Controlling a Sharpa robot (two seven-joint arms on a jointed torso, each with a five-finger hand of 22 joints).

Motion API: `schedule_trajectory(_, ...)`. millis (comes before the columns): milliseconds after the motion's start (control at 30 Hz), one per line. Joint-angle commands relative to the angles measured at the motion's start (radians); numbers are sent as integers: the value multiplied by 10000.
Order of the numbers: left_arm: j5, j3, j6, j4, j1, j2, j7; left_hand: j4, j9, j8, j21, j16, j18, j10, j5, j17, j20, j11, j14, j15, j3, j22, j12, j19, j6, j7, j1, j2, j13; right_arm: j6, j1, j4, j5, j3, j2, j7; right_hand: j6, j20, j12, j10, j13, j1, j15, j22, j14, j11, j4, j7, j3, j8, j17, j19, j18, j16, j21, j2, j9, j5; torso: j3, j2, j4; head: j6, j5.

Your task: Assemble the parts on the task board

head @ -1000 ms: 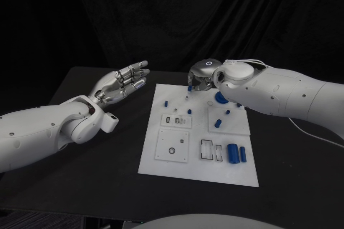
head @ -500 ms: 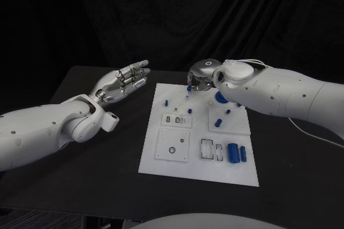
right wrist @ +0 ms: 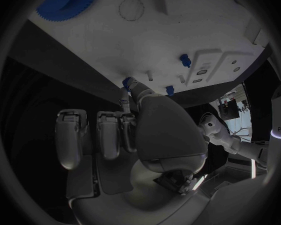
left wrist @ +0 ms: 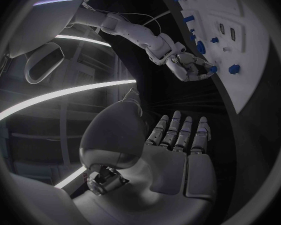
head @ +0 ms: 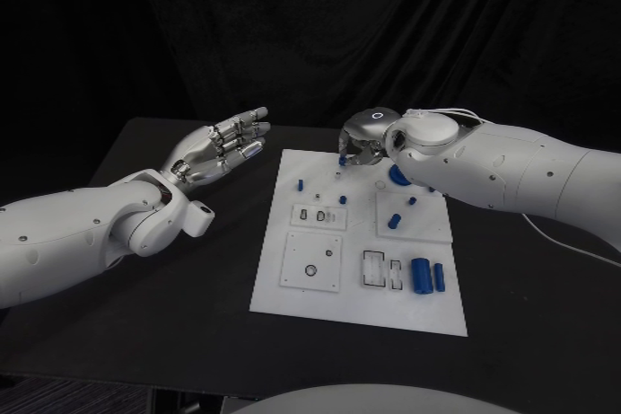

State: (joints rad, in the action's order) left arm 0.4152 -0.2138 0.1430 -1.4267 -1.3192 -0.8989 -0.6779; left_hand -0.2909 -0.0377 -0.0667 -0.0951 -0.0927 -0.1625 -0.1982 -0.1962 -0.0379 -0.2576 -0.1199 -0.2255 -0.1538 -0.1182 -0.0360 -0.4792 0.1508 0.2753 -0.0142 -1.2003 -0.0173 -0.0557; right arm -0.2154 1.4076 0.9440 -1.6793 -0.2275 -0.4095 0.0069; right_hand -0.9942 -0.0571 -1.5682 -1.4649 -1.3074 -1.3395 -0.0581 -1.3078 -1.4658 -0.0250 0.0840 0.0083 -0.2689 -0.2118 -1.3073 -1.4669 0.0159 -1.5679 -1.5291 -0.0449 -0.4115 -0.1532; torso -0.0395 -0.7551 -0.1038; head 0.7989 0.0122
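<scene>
I see the white task board (head: 356, 293) lying mid-table with small blue parts scattered across it, two blue cylinders (head: 427, 277) side by side near its right edge and a blue gear (right wrist: 68, 0) close to the far edge. My right hand (head: 363, 145) sits over the board's far edge, pinching a small blue part (head: 343, 161) at its fingertips, though its forearm hides much of the gear. My left hand (head: 223, 147) hangs empty with fingers spread, well left of the board over bare black table (head: 169, 306).
</scene>
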Motion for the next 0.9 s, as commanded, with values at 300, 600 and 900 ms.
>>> schedule_trajectory(300, 61, 8, -138, -5, -14, -15, -422, -6, -1, 20, -26, 39, -142, 57, -51, -1, -45, 13, 33, -60, -79, -9, 64, -5, -13, 5, -4, -132, 12, 39, -78, 54, -70, -20, -56, -257, 61, 26, -26, -1059, -2634, 99, 4, -2422, -1050, -16, -23, 17, 22, 66, -2635, -523, -4, -29, 58, 10, 14, -68, -2, 2, 0, -6, 14)
schedule_trajectory(600, 61, 8, -150, 13, -14, 0, -415, -6, 0, 23, -22, 42, -141, 62, -52, 0, -47, 14, 38, -63, -83, -7, 71, -12, -21, 6, -5, -138, 13, 230, -91, 60, -70, -20, -80, -302, 2577, 0, -26, -1059, -2634, 516, 20, -2300, -1050, 2, 363, -222, 20, 1507, -2635, -214, 86, -29, 374, -500, 1042, -76, -4, -1, -6, 17, 20)
schedule_trajectory(900, 61, 8, -147, 26, -13, -35, -425, -5, 0, 23, -18, 45, -140, 64, -55, 1, -48, 15, 45, -65, -88, -5, 71, -19, -21, 8, -8, -146, 13, -588, -122, 207, 301, -19, -301, 6, 4078, 10, -26, -1059, -2634, 648, 3, -2320, -1050, -16, 846, -214, 61, 1509, -2635, -269, 72, -29, 344, -767, 1867, -95, -7, -1, -11, 21, -10)
